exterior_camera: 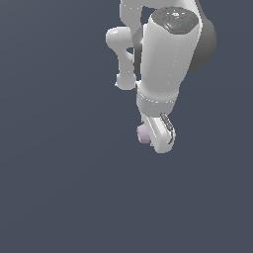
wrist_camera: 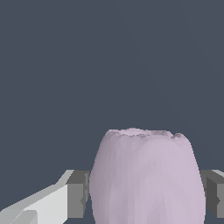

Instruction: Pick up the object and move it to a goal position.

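The object [wrist_camera: 146,175], a pale lilac-pink lumpy blob, fills the space between the two grey finger pads [wrist_camera: 78,193] in the wrist view. Both pads press against its sides, so my gripper [wrist_camera: 146,194] is shut on it. In the exterior view only a small part of the object [exterior_camera: 143,133] peeks out on the exterior view's left of the white hand [exterior_camera: 161,132], which points downward and hides the fingers.
The white arm [exterior_camera: 165,59] reaches down from the top of the exterior view. A plain dark blue-grey surface [exterior_camera: 59,188] lies all around, with no other objects or markers visible.
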`<state>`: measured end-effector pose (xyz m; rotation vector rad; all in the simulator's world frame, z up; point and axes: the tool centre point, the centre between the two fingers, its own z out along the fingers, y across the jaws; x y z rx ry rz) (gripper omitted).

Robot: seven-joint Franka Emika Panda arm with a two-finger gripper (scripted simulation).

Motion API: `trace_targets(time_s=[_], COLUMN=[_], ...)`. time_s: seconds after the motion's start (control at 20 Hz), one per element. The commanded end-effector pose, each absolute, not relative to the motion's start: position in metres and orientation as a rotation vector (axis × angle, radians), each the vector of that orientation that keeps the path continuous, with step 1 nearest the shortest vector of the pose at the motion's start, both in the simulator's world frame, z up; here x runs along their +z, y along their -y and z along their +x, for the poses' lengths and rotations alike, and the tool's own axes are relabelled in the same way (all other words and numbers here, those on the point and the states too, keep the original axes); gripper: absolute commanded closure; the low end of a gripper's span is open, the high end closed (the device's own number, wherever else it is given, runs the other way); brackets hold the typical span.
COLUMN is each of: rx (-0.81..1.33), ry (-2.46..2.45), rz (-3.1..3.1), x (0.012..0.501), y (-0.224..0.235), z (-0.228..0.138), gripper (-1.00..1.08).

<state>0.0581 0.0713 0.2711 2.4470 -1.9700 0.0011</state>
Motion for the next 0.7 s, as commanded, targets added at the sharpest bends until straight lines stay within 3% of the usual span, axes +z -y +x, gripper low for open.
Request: trace_targets(time_s=[0.0, 0.65], rx=[0.001, 0.002], ry=[1.970, 1.968], rz=[2.446, 2.447], x=[0.300, 0.424], y=[-0.071, -0.074], z=[0.058, 0.062], gripper=[1.08, 1.08])
